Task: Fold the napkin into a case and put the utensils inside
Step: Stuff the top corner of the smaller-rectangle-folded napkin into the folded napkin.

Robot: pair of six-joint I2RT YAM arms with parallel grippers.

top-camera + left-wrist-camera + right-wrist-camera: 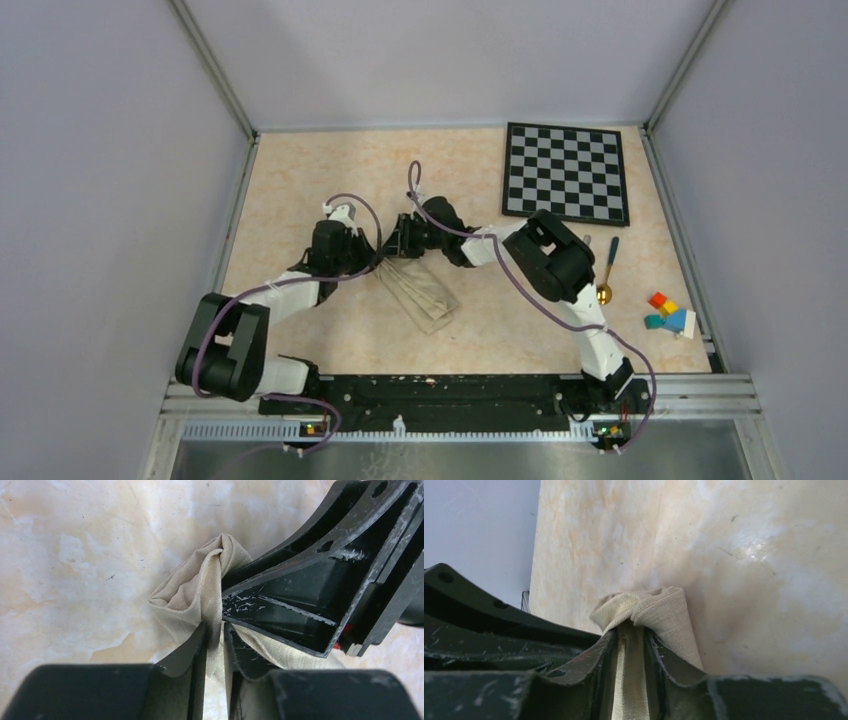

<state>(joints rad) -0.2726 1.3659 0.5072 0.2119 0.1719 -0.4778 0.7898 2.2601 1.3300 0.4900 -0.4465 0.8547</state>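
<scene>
The beige napkin lies folded into a narrow strip near the table's middle. Both grippers are around its far end. My left gripper is opening around a pinch of the cloth, seen in the left wrist view between its jaws. My right gripper is part open around the same bunched end, cloth between its jaws. The right gripper's black body shows in the left wrist view. The spoon, gold bowl and dark handle, lies at the right. The knife is mostly hidden behind the right arm.
A black-and-white checkered board lies at the back right. Small coloured blocks sit near the right edge. Grey walls enclose the table on three sides. The right arm's elbow stands between the napkin and the spoon.
</scene>
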